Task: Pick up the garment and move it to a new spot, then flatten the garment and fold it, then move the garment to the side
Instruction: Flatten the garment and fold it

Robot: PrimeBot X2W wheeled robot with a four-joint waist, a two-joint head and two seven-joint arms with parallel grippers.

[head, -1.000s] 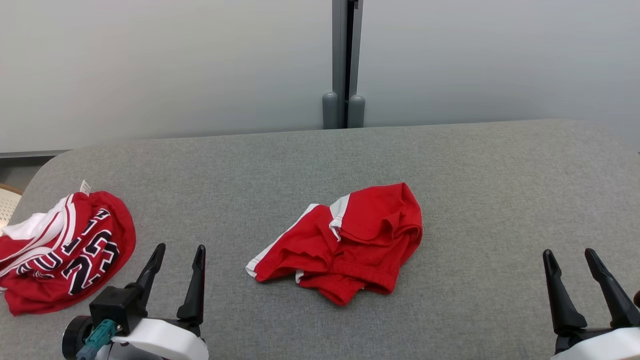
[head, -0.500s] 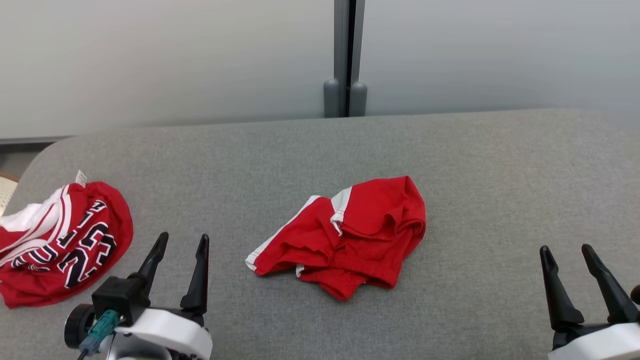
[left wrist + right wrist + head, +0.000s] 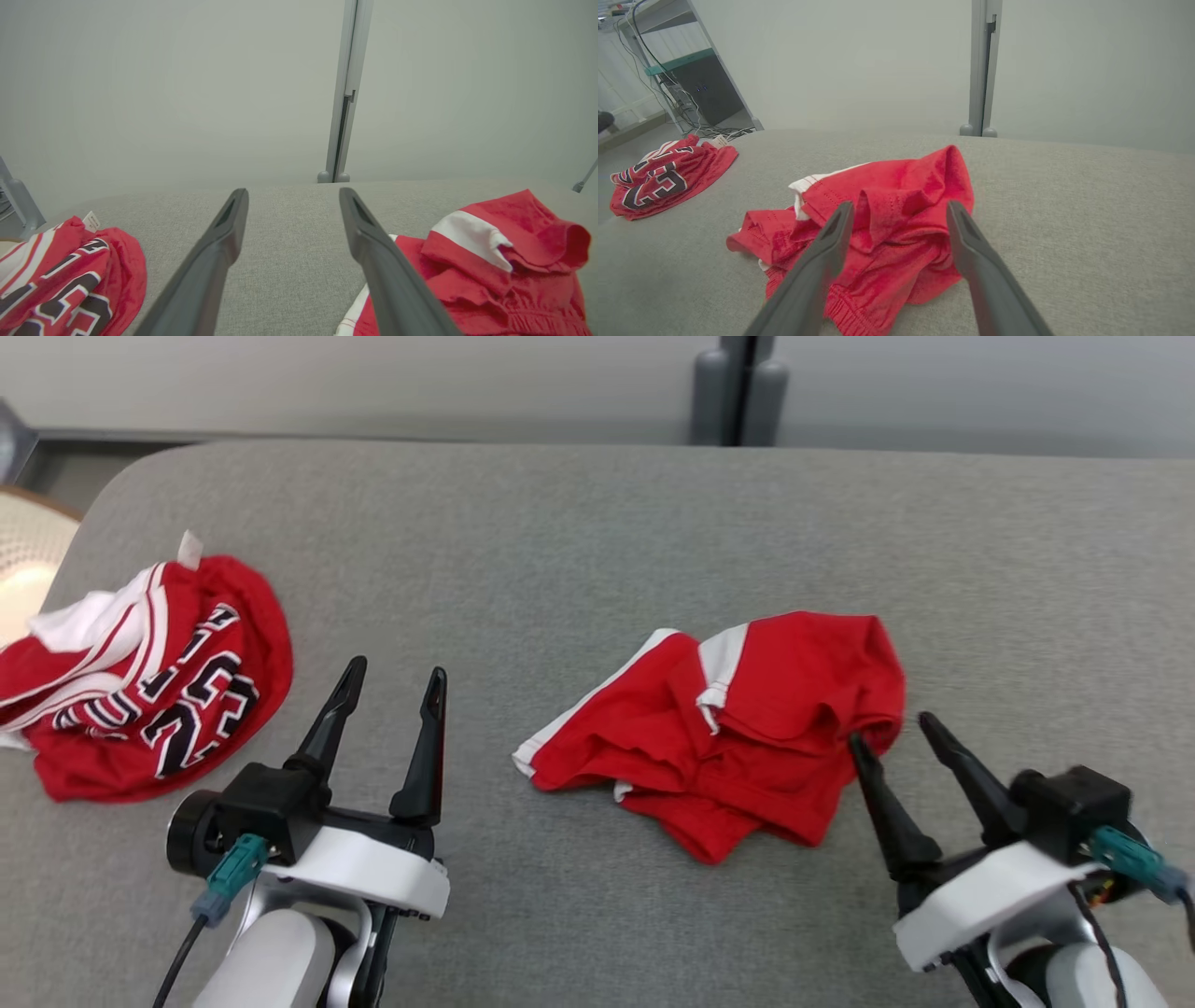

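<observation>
Garment (image 3: 738, 728) crumpled on grey cloth surface (image 3: 579, 541) before pale wall (image 3: 140, 93); left pincer (image 3: 397, 666), right pincer (image 3: 888, 727) gape empty

Both empty — left claw (image 3: 397, 667) spread wide, right claw (image 3: 889, 728) likewise

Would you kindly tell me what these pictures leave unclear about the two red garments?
Crumpled red shorts with white stripes: head view, own folds hide the lower layers.
Red jersey with black lettering: head view, left edge crops it; folds break the lettering.
</observation>
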